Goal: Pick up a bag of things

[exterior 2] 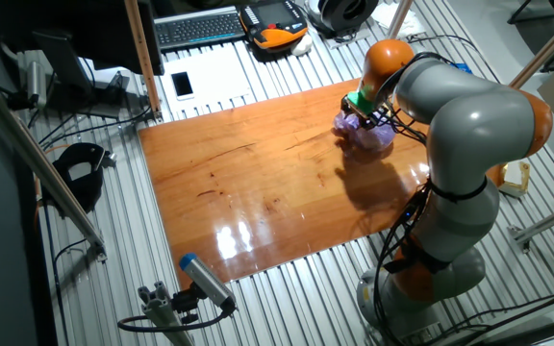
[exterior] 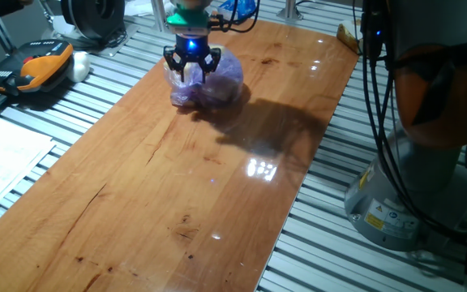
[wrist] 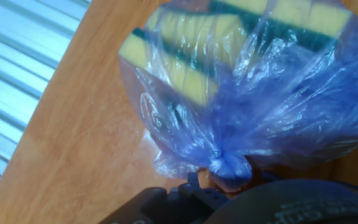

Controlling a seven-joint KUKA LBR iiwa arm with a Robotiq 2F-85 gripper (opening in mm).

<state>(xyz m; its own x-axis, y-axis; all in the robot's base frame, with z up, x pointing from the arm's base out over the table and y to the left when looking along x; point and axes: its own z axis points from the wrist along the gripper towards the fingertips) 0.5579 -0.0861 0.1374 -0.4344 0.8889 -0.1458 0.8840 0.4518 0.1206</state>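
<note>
The bag of things point(exterior: 217, 79) is a crinkly purple plastic bag lying on the wooden table point(exterior: 177, 186) near its far end. It also shows in the other fixed view point(exterior 2: 371, 135). In the hand view the bag point(wrist: 260, 106) fills the upper right of the frame, with yellow and green sponges showing through and a knot point(wrist: 229, 167) at the bottom. My gripper point(exterior: 192, 69) hangs right over the bag's left side, pointing down, with its fingers spread and low around the bag's top. In the other fixed view the gripper point(exterior 2: 365, 109) sits just above the bag.
An orange and black hand controller point(exterior: 35, 66) and a white paper point(exterior: 6, 154) lie left of the table on the slatted bench. My arm's base point(exterior: 420, 186) stands to the right. A keyboard point(exterior 2: 198, 27) and a phone point(exterior 2: 182, 85) lie beyond the table.
</note>
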